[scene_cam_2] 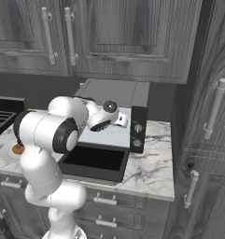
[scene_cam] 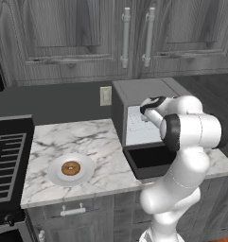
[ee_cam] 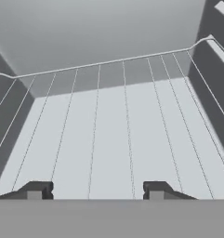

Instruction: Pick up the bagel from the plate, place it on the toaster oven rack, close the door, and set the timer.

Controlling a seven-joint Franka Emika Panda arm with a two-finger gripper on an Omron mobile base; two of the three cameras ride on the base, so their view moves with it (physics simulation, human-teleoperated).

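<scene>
1. Bagel (scene_cam: 71, 168) is lying flat at the middle of the white plate (scene_cam: 87, 175), golden-brown with its centre hole facing up; in the right base view it is peeking out (scene_cam_2: 17, 149) from behind the arm's lower link.
2. The plate is sitting on the marble counter (scene_cam: 77, 139), between the black stove grates (scene_cam: 6, 160) and the toaster oven (scene_cam: 139, 90), well apart from the oven.
3. The toaster oven is standing open: its door (scene_cam_2: 97, 163) is hanging dropped down flat toward the front edge of the counter, dark inner face up.
4. The gripper (ee_cam: 98, 190) is reaching into the oven mouth, and its fingertips (ee_cam: 36, 189) are standing spread wide with nothing between them, hovering over the toaster oven rack (ee_cam: 113, 135).
5. The rack is showing as thin open wires running front to back over the oven's pale grey floor, with a cross wire at the rear and dark oven walls rising on either side.
6. Two round knobs (scene_cam_2: 137, 135) are sitting one above the other on the oven's dark control strip, just beside the opening.
7. Grey wood cabinet doors (scene_cam: 87, 33) with bar handles are hanging above the counter, and a wall outlet (scene_cam: 106, 96) is sitting just left of the oven.
</scene>
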